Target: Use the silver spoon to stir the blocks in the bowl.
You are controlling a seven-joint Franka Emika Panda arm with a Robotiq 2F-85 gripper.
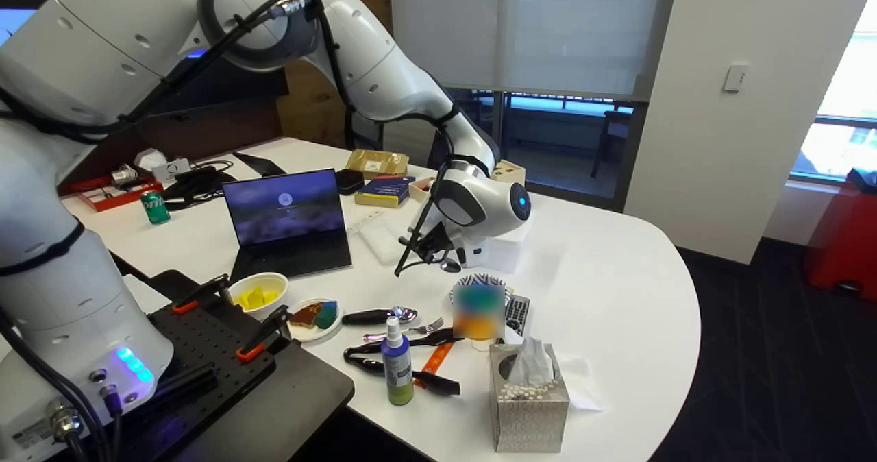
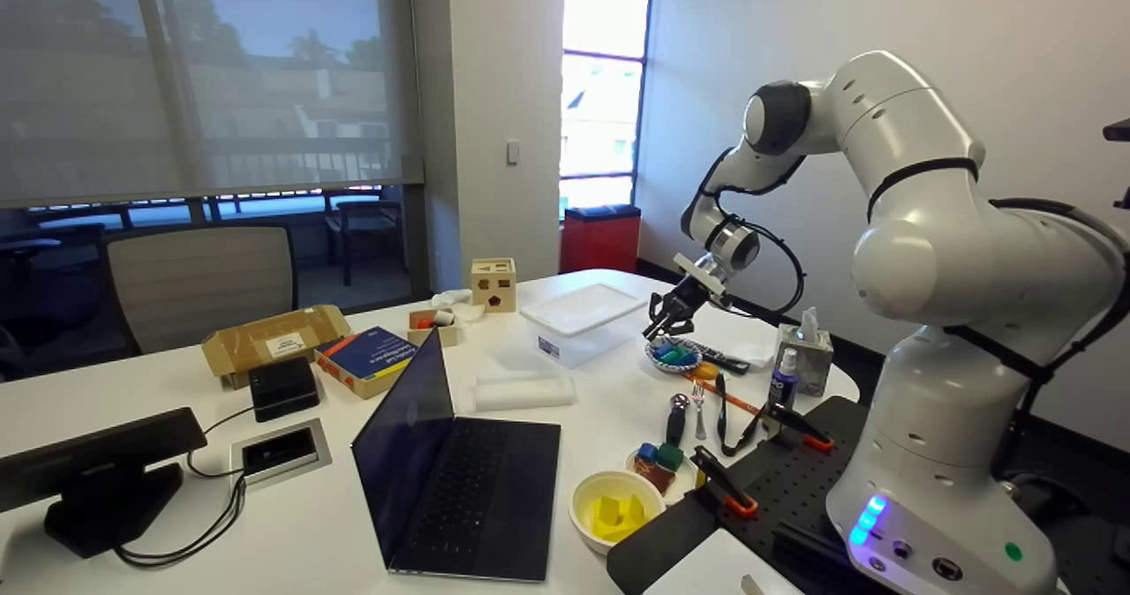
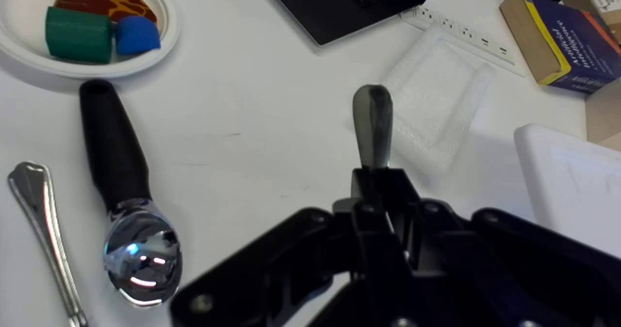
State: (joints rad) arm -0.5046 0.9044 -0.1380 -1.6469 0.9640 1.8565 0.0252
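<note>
My gripper (image 3: 374,176) is shut on the silver spoon (image 3: 372,123); the handle end sticks out past the fingertips in the wrist view. In an exterior view the spoon's round head (image 1: 450,265) shows below the gripper (image 1: 430,244). The bowl (image 2: 675,369) is small and round with a blue-and-white patterned rim. Blue and green blocks (image 2: 674,353) lie in it. The bowl (image 1: 479,280) is partly blurred in an exterior view. The gripper (image 2: 655,328) is above the table near the bowl's edge, beside the clear bin. The bowl is out of the wrist view.
A lidded clear bin (image 2: 583,323) stands close to the gripper. A remote (image 1: 517,314), fork (image 2: 699,410), scoop (image 3: 140,254), tongs (image 1: 404,352), spray bottle (image 1: 397,362) and tissue box (image 1: 527,407) surround the bowl. A laptop (image 2: 477,489), plate (image 3: 167,26) and yellow-filled bowl (image 2: 583,524) stand nearby.
</note>
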